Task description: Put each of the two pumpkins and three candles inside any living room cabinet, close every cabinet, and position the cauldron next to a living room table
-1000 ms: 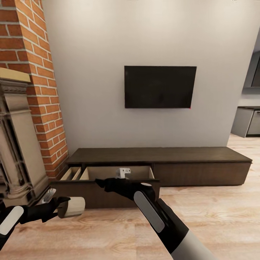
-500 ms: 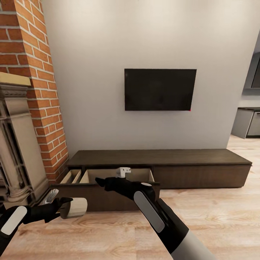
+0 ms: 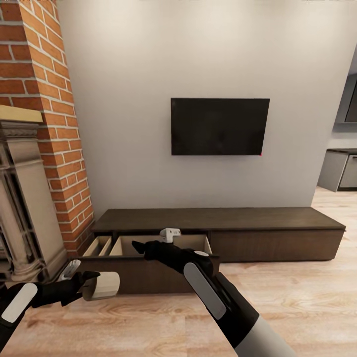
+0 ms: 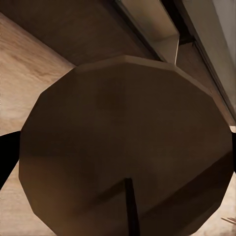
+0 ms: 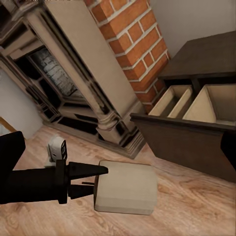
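Left gripper (image 3: 84,286): pinching a candle (image 3: 101,285) low over the floor, short of the open drawer (image 3: 148,245).
Risk: the candle could clip the drawer front or drop outside the cabinet (image 3: 277,220).
Right gripper (image 3: 140,246): hovering over that drawer; spread or pressed together, I cannot tell.

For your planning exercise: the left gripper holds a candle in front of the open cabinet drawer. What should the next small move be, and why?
Probably carry the left gripper with its candle forward and up over the open drawer of the cabinet. The candle hangs in front of the drawer's dark front panel and below its rim, above the wooden floor, so it must clear that edge before release.
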Robot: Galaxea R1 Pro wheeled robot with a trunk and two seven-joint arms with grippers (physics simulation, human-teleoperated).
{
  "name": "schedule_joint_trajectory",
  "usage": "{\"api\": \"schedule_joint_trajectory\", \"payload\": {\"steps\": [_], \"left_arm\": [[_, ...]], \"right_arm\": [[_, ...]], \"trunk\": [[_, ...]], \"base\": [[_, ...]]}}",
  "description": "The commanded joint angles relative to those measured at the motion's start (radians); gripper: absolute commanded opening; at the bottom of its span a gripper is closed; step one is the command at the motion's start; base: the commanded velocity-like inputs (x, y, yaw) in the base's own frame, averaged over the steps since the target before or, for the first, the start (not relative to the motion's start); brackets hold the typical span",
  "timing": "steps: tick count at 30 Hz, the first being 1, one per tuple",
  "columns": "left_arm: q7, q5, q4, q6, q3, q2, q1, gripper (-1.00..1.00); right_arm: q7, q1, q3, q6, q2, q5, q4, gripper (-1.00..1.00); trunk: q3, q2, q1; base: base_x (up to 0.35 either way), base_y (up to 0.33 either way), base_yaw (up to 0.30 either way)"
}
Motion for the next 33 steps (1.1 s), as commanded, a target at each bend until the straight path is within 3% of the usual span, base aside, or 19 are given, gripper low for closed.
{"api": "schedule_joint_trajectory", "payload": {"steps": [1, 5, 10, 13, 18, 21, 24, 28, 33], "left_arm": [[-0.007, -0.009, 0.000, 0.005, 0.002, 0.000, -0.001, -1.00], [0.016, -0.011, 0.000, 0.004, 0.001, 0.000, -0.001, -1.00], [0.195, -0.009, -0.007, 0.000, 0.000, -0.011, -0.001, -1.00], [0.312, -0.010, -0.015, -0.006, -0.002, -0.034, -0.002, -1.00], [0.577, -0.037, -0.108, -0.010, -0.004, -0.122, -0.002, -1.00], [0.676, -0.050, -0.163, -0.011, -0.003, -0.166, -0.002, -1.00], [0.721, -0.055, -0.221, -0.010, -0.003, -0.190, -0.001, -1.00], [0.734, -0.057, -0.269, -0.003, -0.003, -0.193, -0.001, -1.00], [0.737, -0.052, -0.474, 0.006, -0.002, -0.192, 0.038, -1.00]], "right_arm": [[-0.006, -0.001, 0.000, 0.003, 0.000, -0.009, -0.001, 1.00], [-0.007, -0.001, 0.000, 0.004, 0.000, -0.009, 0.000, 1.00], [-0.050, 0.000, -0.002, 0.020, 0.002, -0.007, 0.054, 1.00], [-0.157, 0.000, -0.005, 0.045, 0.003, -0.009, 0.117, 1.00], [-0.520, 0.000, -0.006, 0.089, 0.004, -0.010, 0.179, 1.00], [-0.650, 0.000, -0.022, 0.093, 0.006, -0.010, 0.184, 1.00], [-0.713, 0.000, -0.056, 0.096, 0.006, -0.011, 0.186, 1.00], [-0.735, -0.001, -0.071, 0.101, 0.004, -0.011, 0.183, 1.00], [-0.746, -0.002, -0.075, 0.131, 0.001, -0.009, 0.099, 1.00]], "trunk": [[0.002, 0.007, -0.004], [0.015, 0.035, -0.019], [0.030, 0.070, -0.039], [0.040, 0.091, -0.050], [0.055, 0.126, -0.069], [0.065, 0.147, -0.081], [0.074, 0.168, -0.092], [0.087, 0.196, -0.108], [0.102, 0.231, -0.127]], "base": [[0.000, 0.000, 0.000], [0.000, 0.000, 0.000], [0.000, 0.000, 0.000], [0.000, 0.000, 0.000], [0.000, 0.000, 0.000], [0.000, 0.000, 0.000], [0.000, 0.000, 0.000], [0.000, 0.000, 0.000], [0.000, 0.000, 0.000]]}}
